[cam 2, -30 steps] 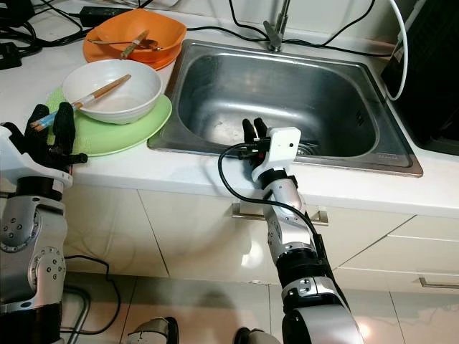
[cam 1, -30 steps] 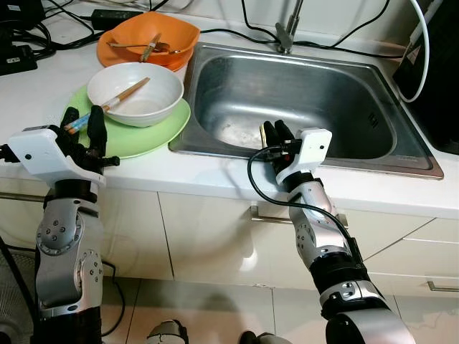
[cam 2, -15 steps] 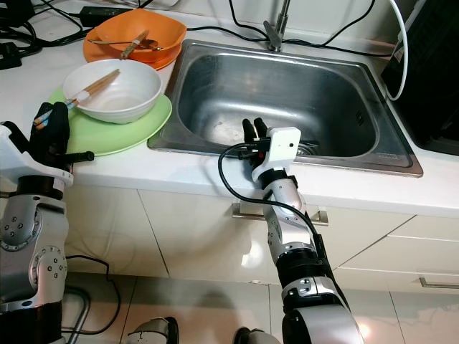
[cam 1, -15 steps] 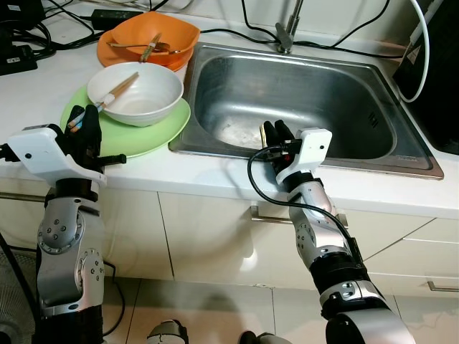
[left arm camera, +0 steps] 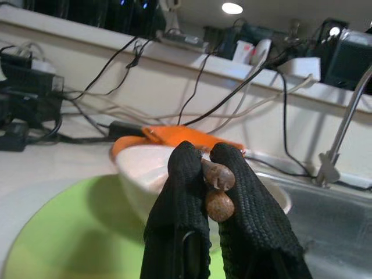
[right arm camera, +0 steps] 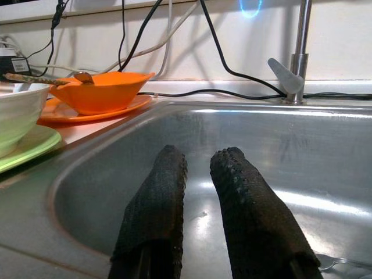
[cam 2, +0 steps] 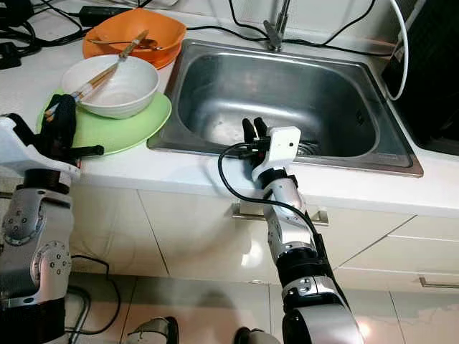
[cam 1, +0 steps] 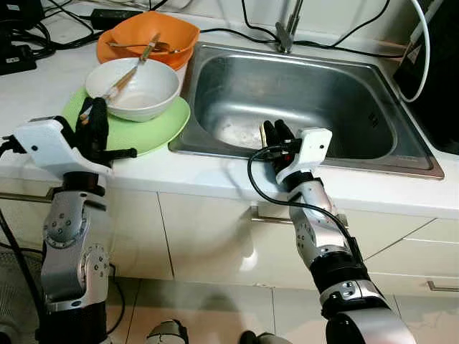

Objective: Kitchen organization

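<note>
Left end effector (left arm camera: 212, 174), black textured fingers pinching two brown wooden chopsticks (cam 1: 122, 77) at their ends; these slant across a round white bowl (cam 1: 133, 89) on a flat green plate (cam 1: 147, 132). Beyond, an orange bowl (cam 1: 148, 36) rests on an orange plate. Right end effector (right arm camera: 197, 174), fingers slightly parted, hovers over the steel sink (cam 1: 301, 93).

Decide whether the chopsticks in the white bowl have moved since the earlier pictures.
Yes. The chopsticks, gripped by the left hand, have swung toward the orange bowl.
</note>
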Motion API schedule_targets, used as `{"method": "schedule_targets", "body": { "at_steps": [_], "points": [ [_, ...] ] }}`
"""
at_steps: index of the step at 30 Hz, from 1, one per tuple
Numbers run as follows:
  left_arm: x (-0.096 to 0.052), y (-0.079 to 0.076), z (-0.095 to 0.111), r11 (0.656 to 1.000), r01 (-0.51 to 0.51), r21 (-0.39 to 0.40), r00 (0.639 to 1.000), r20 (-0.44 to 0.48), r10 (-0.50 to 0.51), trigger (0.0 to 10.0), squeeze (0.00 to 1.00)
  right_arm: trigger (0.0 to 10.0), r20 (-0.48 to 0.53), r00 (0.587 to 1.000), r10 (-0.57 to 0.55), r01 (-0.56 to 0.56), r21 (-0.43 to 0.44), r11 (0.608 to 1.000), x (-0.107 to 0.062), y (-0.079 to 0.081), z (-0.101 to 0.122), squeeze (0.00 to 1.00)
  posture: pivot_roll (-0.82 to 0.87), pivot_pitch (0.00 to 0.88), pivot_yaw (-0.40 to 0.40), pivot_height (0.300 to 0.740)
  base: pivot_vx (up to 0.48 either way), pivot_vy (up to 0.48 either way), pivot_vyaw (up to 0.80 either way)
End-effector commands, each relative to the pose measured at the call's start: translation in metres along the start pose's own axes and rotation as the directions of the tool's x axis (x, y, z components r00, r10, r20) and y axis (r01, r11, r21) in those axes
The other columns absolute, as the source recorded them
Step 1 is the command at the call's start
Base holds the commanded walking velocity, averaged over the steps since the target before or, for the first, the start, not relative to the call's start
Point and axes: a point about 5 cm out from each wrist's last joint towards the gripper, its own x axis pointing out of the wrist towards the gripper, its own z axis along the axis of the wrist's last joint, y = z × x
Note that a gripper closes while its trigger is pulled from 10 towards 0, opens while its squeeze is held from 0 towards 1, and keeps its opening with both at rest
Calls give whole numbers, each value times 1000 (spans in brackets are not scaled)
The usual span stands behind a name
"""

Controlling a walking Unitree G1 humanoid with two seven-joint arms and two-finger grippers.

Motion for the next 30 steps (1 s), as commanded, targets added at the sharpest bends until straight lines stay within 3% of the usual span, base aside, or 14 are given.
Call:
{"method": "schedule_targets", "body": {
  "at_steps": [1, 7, 15, 20, 24, 30],
  "points": [
    [4, -11, 11, 999, 49, -6, 998, 46, -48, 10000, 0, 10000, -34, 999, -17, 17, -2, 1000, -3, -4, -6, 0, 188, 118, -88, 740, 0, 0, 0],
    [14, -31, 34, 990, 128, 52, 982, 134, -134, 10000, 0, 10000, -35, 999, -16, 16, -3, 1000, -2, -4, -6, 0, 188, 118, -88, 740, 0, 0, 0],
    [17, -35, 42, 985, 154, 72, 974, 155, -164, 10000, 0, 10000, -40, 999, -22, 22, -6, 1000, -3, -4, -7, 0, 190, 115, -82, 740, 0, 0, 0],
    [20, -48, 38, 973, 231, 24, 964, 130, -232, 10000, 0, 10000, -31, 999, -26, 26, -10, 1000, 0, -5, -5, 0, 189, 112, -79, 740, 0, 0, 0],
    [22, -70, 29, 935, 354, -15, 933, 77, -352, 10000, 0, 10000, -27, 999, -33, 32, -29, 999, 1, -6, -3, 0, 188, 106, -73, 740, 0, 0, 0],
    [28, -85, 20, 900, 429, -81, 903, 40, -427, 10000, 0, 10000, -11, 999, -39, 38, -94, 995, 6, -14, 4, 0, 172, 89, -61, 740, 0, 0, 0]
  ]
}}
